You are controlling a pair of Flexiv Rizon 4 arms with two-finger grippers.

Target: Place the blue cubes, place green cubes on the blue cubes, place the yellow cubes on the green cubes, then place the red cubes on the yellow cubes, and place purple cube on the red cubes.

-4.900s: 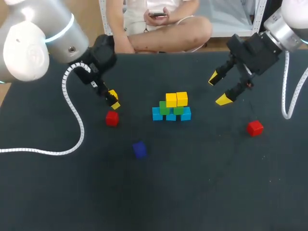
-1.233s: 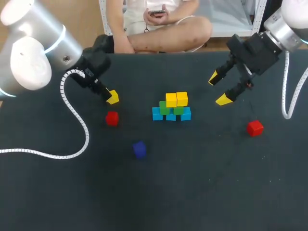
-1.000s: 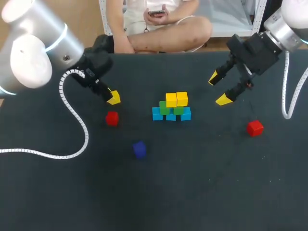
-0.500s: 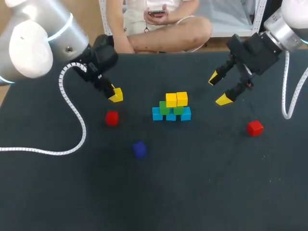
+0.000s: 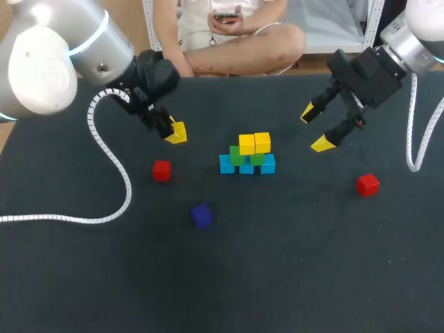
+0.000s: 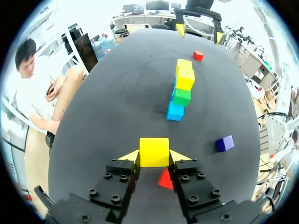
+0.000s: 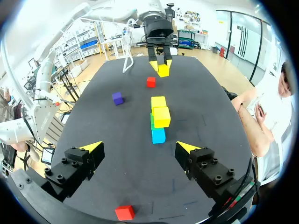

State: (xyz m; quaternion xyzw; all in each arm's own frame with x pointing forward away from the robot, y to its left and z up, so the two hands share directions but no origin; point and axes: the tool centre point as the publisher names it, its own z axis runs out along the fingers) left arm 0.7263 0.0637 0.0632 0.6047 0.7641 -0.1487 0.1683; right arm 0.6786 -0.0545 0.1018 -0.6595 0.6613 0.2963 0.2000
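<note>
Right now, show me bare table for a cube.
Bare table runs along the near edge, this side of the purple cube, and between the cube stack and the right red cube. It is crowded between the left red cube, the yellow cube in my left gripper and the stack.

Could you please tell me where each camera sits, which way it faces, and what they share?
Head view: above and behind, looking down on the table; left gripper and right gripper show.
Left wrist view: on that wrist, looking past its held yellow cube toward the cube stack.
Right wrist view: on that wrist, facing the stack between open fingers.
Shared: both wrist views see the stack from opposite sides.
</note>
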